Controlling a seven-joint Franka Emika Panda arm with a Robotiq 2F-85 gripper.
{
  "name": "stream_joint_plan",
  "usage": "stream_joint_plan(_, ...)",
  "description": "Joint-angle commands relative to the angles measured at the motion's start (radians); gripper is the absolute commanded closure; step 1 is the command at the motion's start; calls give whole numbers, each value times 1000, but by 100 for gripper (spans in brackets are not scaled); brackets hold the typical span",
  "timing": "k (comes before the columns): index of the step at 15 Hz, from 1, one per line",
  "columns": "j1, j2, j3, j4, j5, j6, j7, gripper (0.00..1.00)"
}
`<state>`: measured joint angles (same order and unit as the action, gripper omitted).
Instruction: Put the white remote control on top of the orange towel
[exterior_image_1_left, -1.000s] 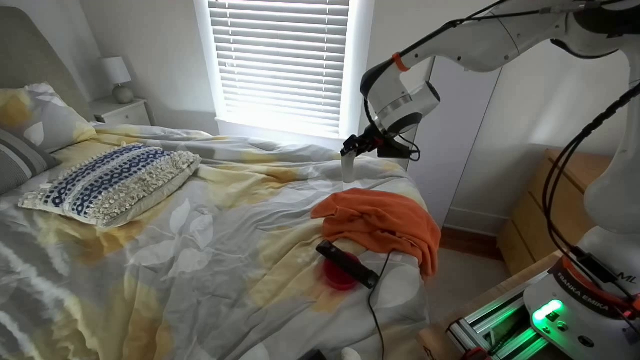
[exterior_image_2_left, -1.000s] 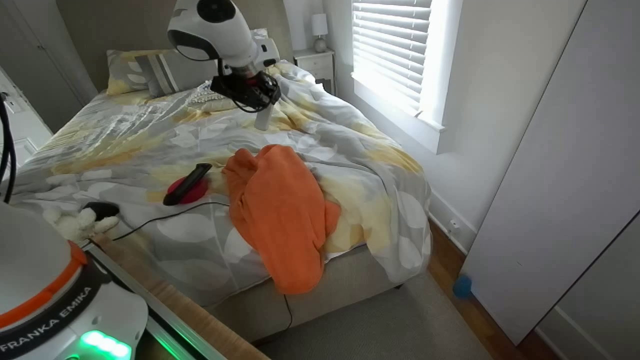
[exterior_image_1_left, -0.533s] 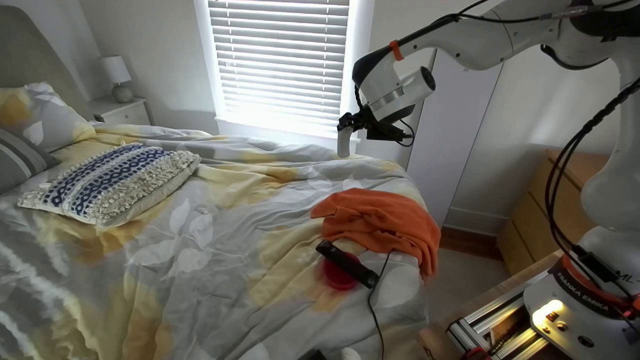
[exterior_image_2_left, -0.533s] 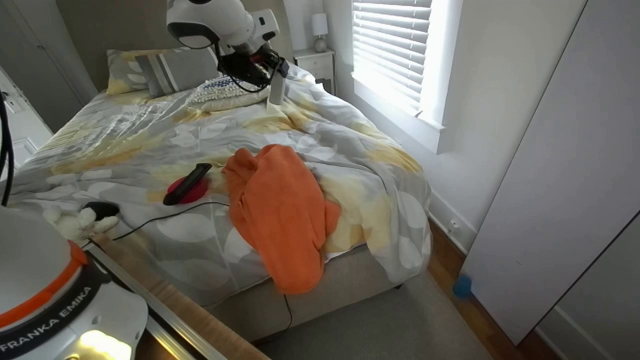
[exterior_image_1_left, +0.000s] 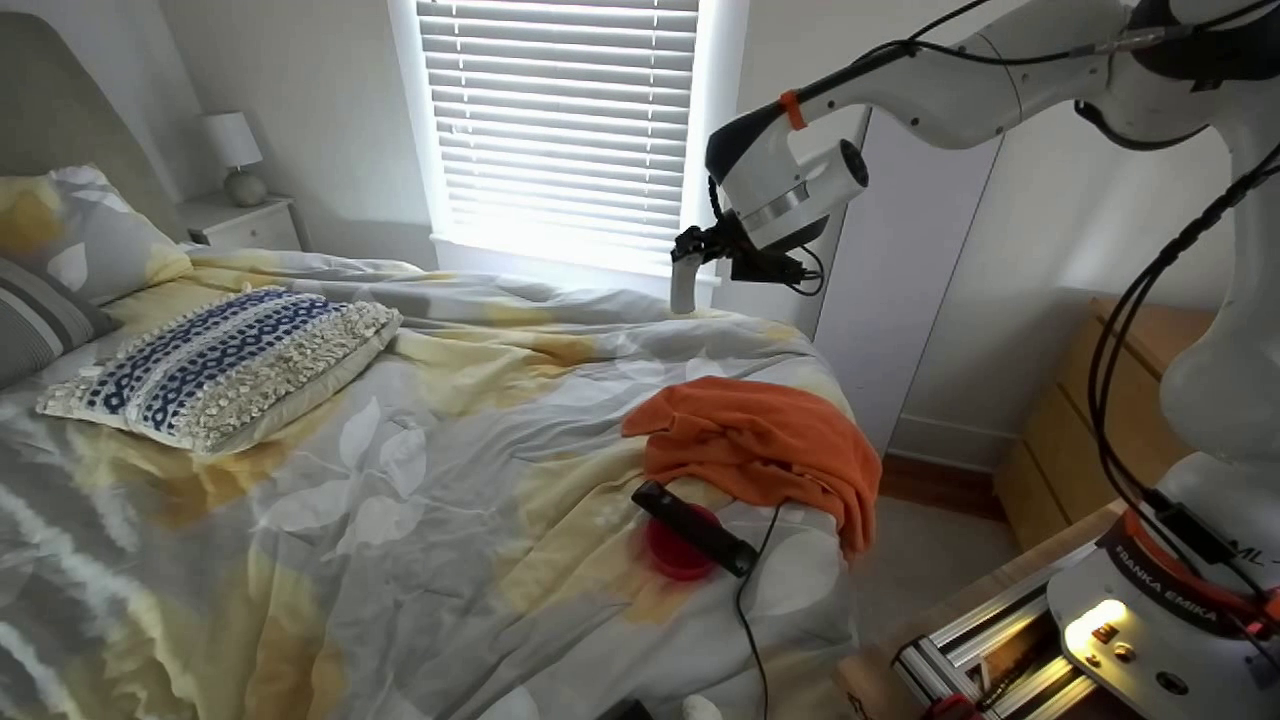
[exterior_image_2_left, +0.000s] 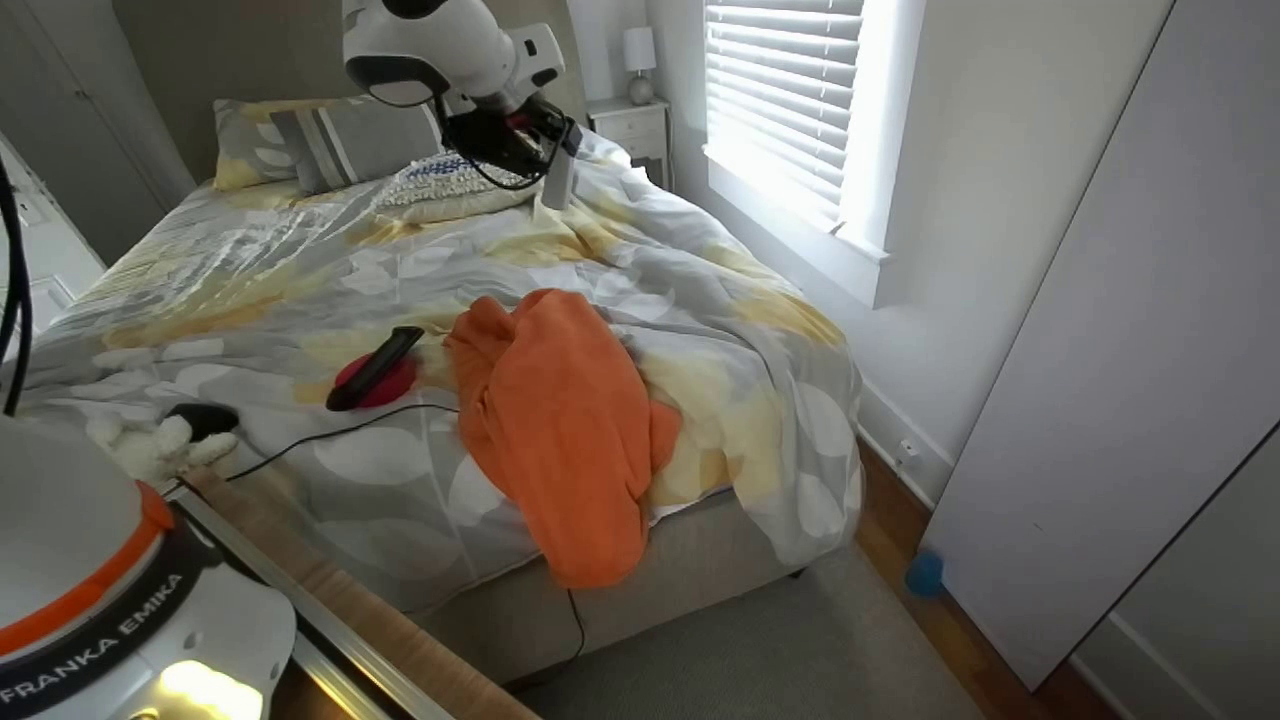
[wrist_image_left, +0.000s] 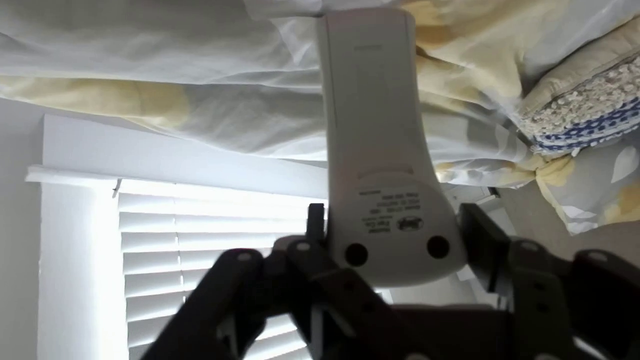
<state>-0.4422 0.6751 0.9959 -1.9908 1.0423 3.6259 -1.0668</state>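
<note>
A bed (exterior_image_1_left: 430, 560) is bearing the items: an orange towel (exterior_image_2_left: 560, 430) is overhanging the foot edge; a red disc (exterior_image_2_left: 398, 384), cord (exterior_image_2_left: 335, 433) and plush toy (exterior_image_2_left: 150, 452) are lying near that edge; cushions (exterior_image_1_left: 220, 365) are resting toward the head edge.

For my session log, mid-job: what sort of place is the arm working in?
A bedroom, most likely in a home: there is a bed with a patterned duvet, pillows by its headboard, and a nightstand with a small lamp.
</note>
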Motion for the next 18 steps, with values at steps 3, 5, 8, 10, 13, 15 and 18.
stream_joint_plan(3, -225, 227, 208, -62, -410, 64, 141, 58)
stream_joint_plan(5, -305, 311, 257, -112, -521, 82, 161, 58)
stream_joint_plan(8, -404, 419, 280, -193, -672, 79, 143, 58)
stream_joint_plan(10, -449, 477, 267, -236, -768, 73, 121, 58)
stream_joint_plan(13, -517, 542, 237, -301, -878, 72, 99, 58)
stream_joint_plan(15, -543, 515, 168, -348, -1037, 57, 228, 58)
stream_joint_plan(18, -576, 471, 66, -394, -1261, 45, 377, 58)
